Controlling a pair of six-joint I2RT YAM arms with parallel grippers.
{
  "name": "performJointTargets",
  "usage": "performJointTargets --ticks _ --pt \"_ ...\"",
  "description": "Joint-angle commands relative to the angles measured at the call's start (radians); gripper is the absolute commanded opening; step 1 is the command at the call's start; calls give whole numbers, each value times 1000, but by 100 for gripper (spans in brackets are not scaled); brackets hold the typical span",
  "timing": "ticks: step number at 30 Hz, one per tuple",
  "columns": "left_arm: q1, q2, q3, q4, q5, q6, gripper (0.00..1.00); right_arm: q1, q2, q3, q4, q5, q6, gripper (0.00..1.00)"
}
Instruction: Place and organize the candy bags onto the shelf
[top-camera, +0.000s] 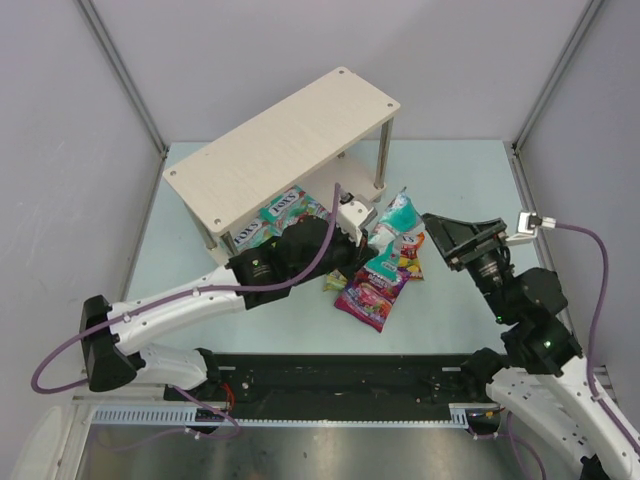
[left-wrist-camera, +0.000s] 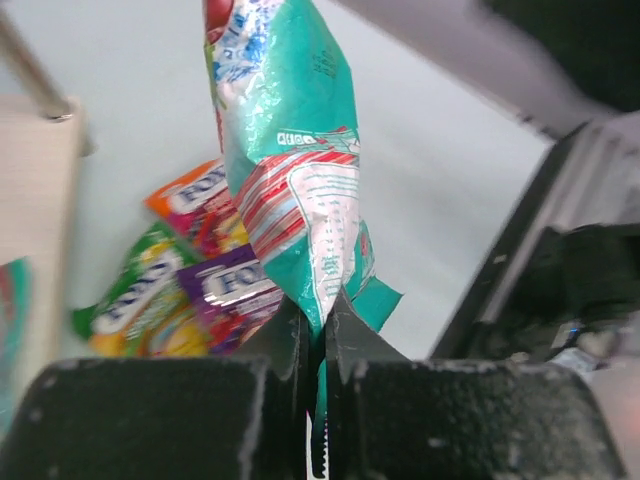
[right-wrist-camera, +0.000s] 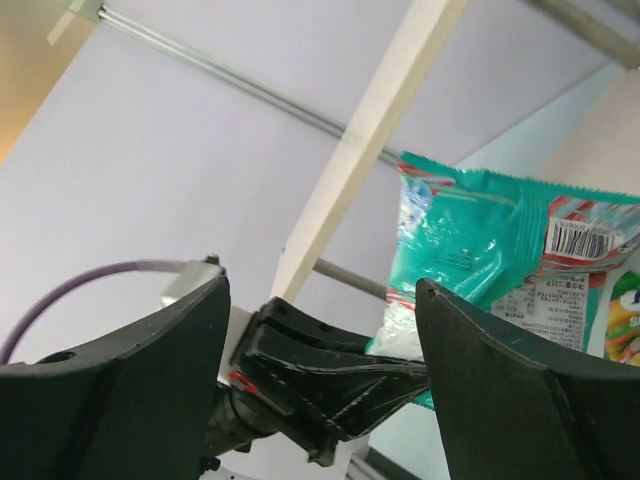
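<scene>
My left gripper (top-camera: 372, 230) is shut on the bottom edge of a teal candy bag (top-camera: 400, 214) and holds it upright above the table, right of the shelf (top-camera: 280, 140). In the left wrist view the gripper (left-wrist-camera: 320, 315) pinches the bag (left-wrist-camera: 295, 180). My right gripper (top-camera: 436, 240) is open and empty, just right of that bag. In the right wrist view it (right-wrist-camera: 320, 285) faces the teal bag (right-wrist-camera: 470, 240) and the left fingers (right-wrist-camera: 330, 385). Teal bags (top-camera: 275, 215) lie on the shelf's lower tier.
A pile of bags (top-camera: 378, 290) lies on the table below the held bag: purple (left-wrist-camera: 225, 285), red-orange (left-wrist-camera: 185, 195) and green-yellow (left-wrist-camera: 140, 290). A shelf corner post (top-camera: 384, 150) stands close behind the held bag. Grey walls enclose the table.
</scene>
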Motion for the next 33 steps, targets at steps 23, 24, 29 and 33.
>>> performJointTargets --ticks 23,24,29,33 --pt "-290 -27 -380 961 -882 1331 0 -338 153 231 -399 -345 -42 86" --pt "-291 -24 -387 999 -877 1343 0 -346 171 231 -397 -367 -43 86" --pt "-314 -28 -419 1075 -827 1411 0 -383 246 233 -379 -510 -43 87" --pt "-334 -8 -439 1116 -805 1457 0 -418 282 233 -315 -585 -33 88"
